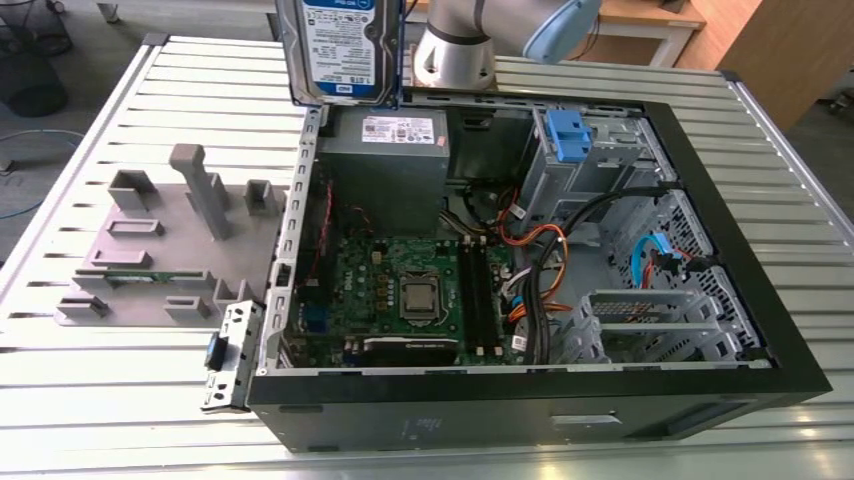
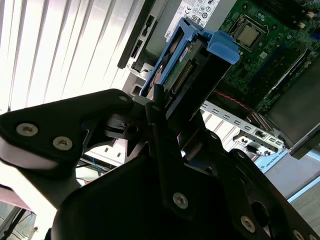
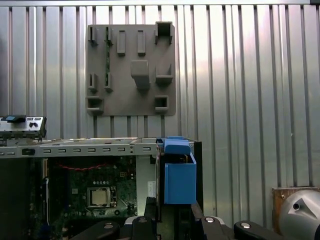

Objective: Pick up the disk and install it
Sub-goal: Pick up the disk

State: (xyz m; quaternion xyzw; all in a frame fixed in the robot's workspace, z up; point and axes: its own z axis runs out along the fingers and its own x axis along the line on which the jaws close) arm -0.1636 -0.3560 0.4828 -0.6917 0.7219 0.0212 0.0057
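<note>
The disk hangs upright above the back corner of the open computer case, its white-and-blue label facing the exterior camera. In the second wrist view my gripper is shut on the disk, whose blue carrier frame sticks out past the black fingers. The first wrist view has the carrier's blue end just beyond the gripper, over the case's edge. A drive cage with a blue latch sits at the case's back, toward the exterior view's right.
Inside the case lie a grey power-supply box, the motherboard and loose cables. A grey fixture plate with upright blocks rests on the slatted metal table. The arm's base stands behind the case.
</note>
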